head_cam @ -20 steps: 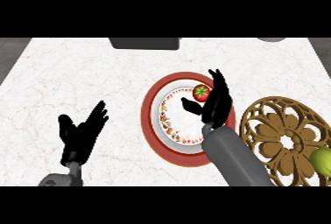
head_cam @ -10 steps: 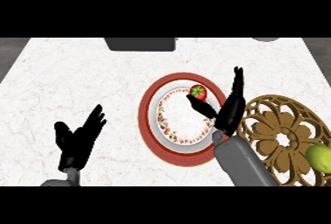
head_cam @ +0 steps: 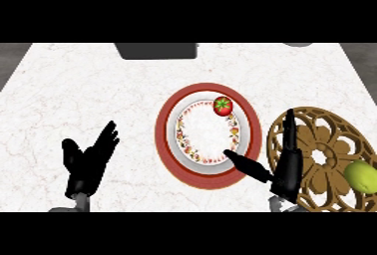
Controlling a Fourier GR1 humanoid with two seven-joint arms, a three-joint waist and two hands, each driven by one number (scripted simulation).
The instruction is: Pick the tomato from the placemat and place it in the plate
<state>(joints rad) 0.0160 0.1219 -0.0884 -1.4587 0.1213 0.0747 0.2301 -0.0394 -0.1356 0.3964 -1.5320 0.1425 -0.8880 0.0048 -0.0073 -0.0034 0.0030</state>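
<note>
The tomato (head_cam: 222, 105) lies in the plate (head_cam: 193, 149), at its far right edge. The plate stands on the white marble worktop (head_cam: 88, 99). Right hand (head_cam: 283, 172): fingers straight and together, holding nothing, thumb over the plate's near right rim. Left hand (head_cam: 88, 162): open, fingers spread, at the near left. At right lies the brown openwork placemat (head_cam: 327, 132), bearing a green fruit (head_cam: 361, 176).
</note>
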